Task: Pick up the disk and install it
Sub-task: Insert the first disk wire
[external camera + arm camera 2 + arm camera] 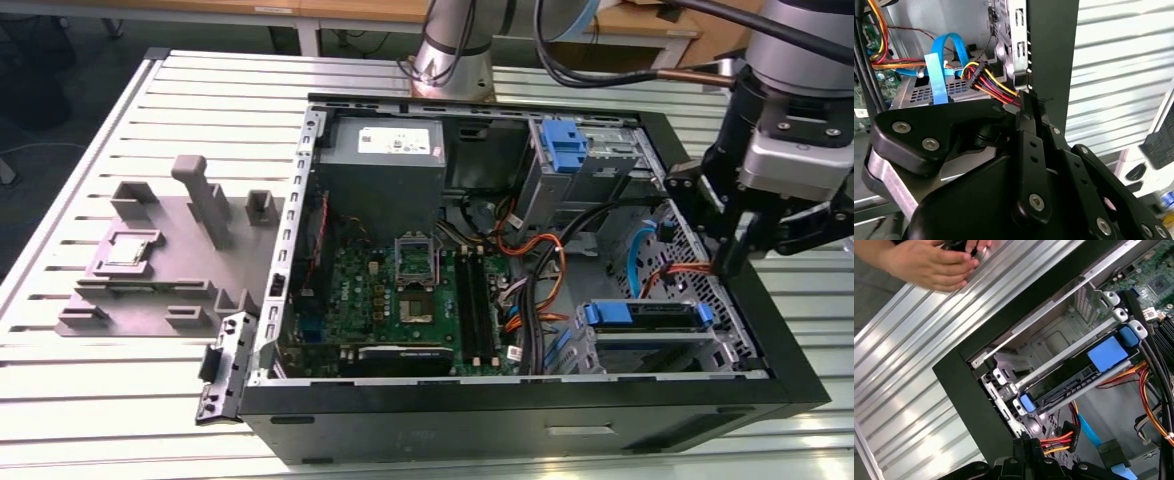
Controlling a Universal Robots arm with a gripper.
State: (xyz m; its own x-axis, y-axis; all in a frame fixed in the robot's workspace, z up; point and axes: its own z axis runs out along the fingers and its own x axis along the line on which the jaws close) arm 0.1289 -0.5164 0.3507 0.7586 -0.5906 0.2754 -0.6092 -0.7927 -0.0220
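Tool [731, 264] closed, empty, by case wall [778, 325], disk [650, 316] in cage [654, 352]

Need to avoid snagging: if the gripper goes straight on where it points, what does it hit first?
Likely the black plug with red, orange and yellow wires just ahead of the gripper; depth is unclear.

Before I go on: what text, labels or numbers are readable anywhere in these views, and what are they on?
No text can be read in any view.
Power supply label: white with dark print, too small to read.
Case front sticker: pale patch, blurred.
Disk in its blue carrier in the drive cage: no legible print on it in the exterior view or the first wrist view.
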